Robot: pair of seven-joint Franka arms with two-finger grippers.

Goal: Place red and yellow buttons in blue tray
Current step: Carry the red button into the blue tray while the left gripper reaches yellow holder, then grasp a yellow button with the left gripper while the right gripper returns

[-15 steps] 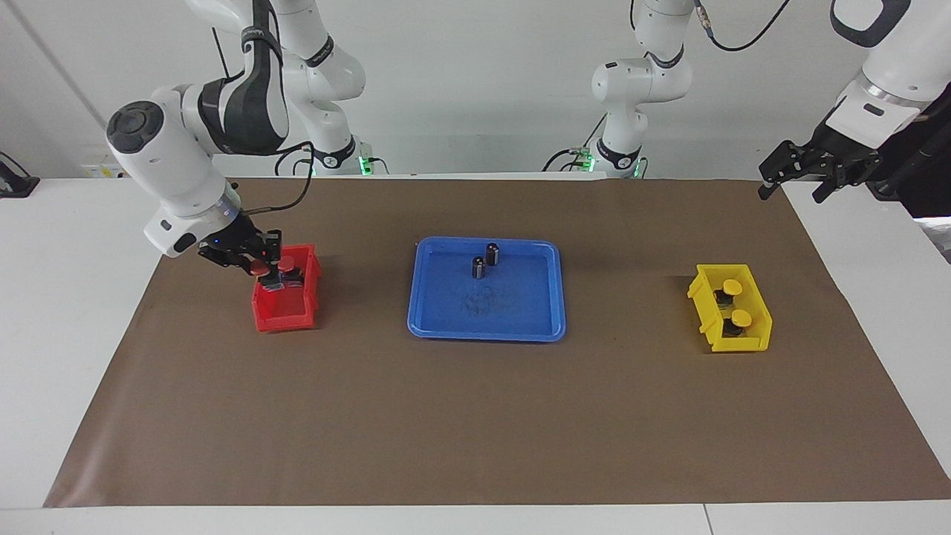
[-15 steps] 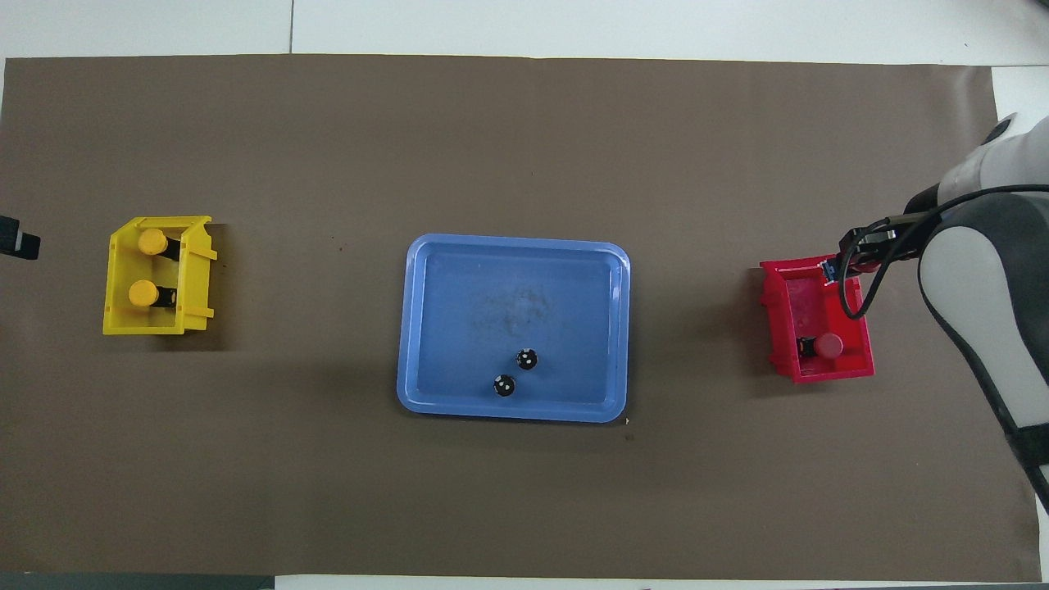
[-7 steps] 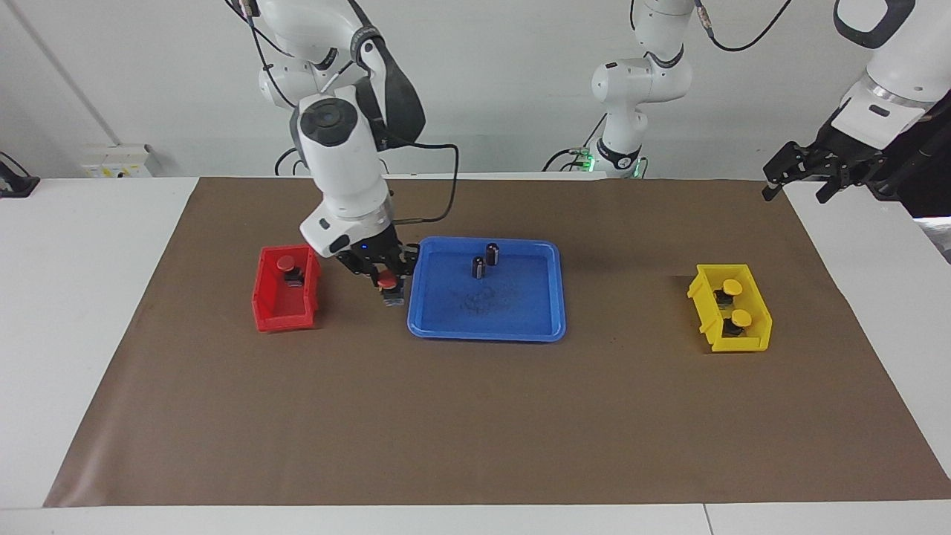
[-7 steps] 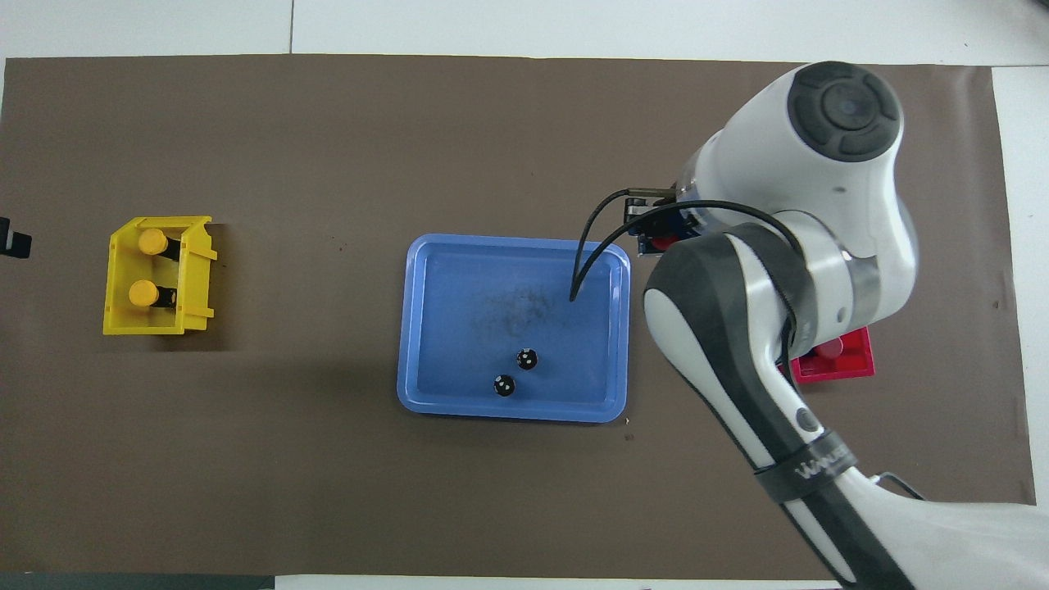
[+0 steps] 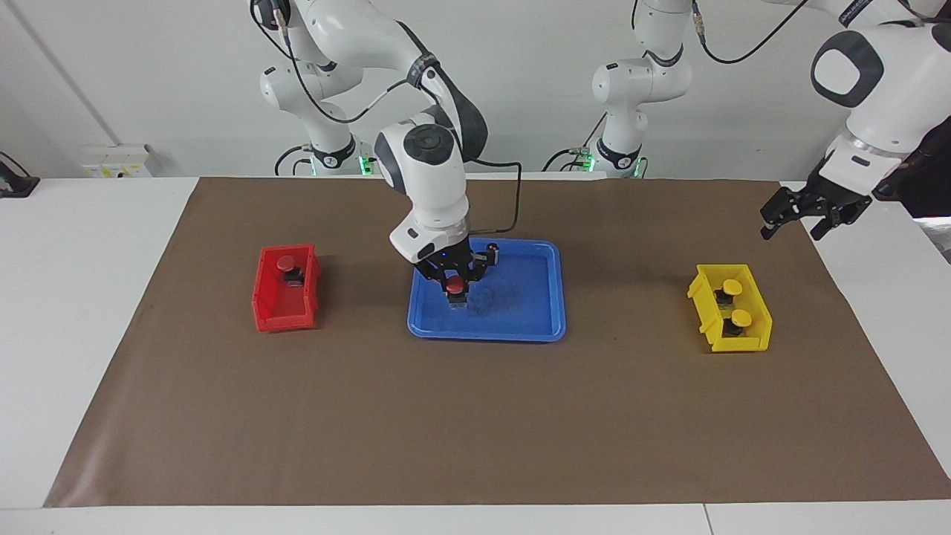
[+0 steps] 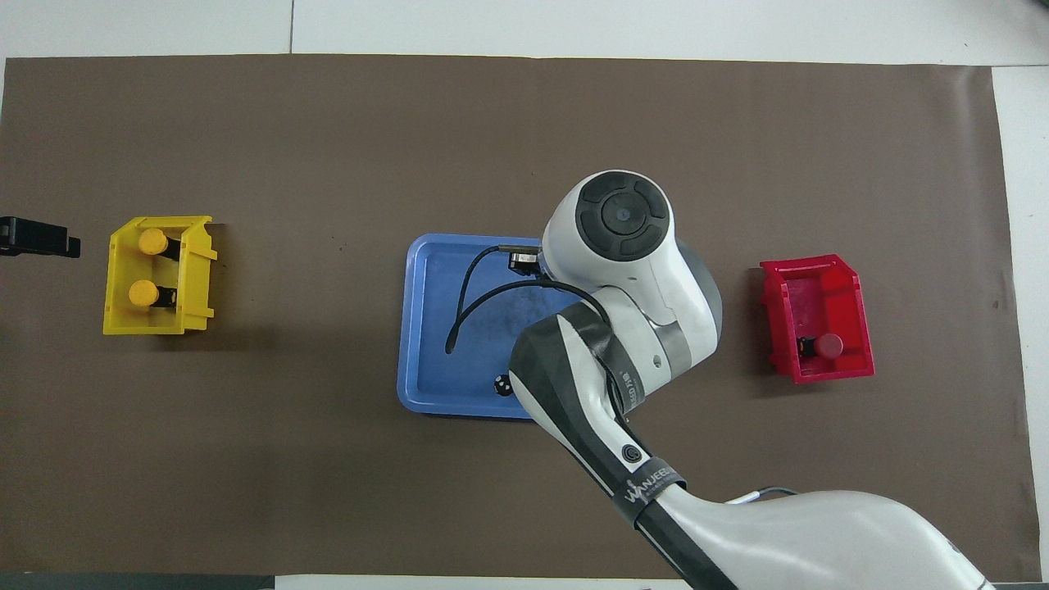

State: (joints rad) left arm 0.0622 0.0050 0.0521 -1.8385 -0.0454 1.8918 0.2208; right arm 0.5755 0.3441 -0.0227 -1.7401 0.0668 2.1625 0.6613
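Observation:
My right gripper (image 5: 455, 288) is shut on a red button (image 5: 454, 284) and holds it low over the blue tray (image 5: 520, 316); I cannot tell if its base touches the floor. In the overhead view the arm hides this gripper and much of the tray (image 6: 426, 328). A second red button (image 5: 285, 263) sits in the red bin (image 5: 286, 305), also seen from overhead (image 6: 829, 345). Two yellow buttons (image 5: 732, 287) (image 5: 741, 318) stand in the yellow bin (image 5: 732, 334). My left gripper (image 5: 790, 230) is open and empty, up over the mat's edge by the yellow bin.
Two small dark capless cylinders stand in the tray on its side nearer the robots; one (image 5: 492, 253) shows beside my right gripper, one (image 6: 501, 383) shows from overhead. The red bin (image 6: 815, 303) and yellow bin (image 6: 156, 324) sit at either end of the brown mat (image 5: 475, 416).
My right gripper lifted one red button out of the red bin and carried it across to the blue tray. My left gripper came down a little toward the yellow bin.

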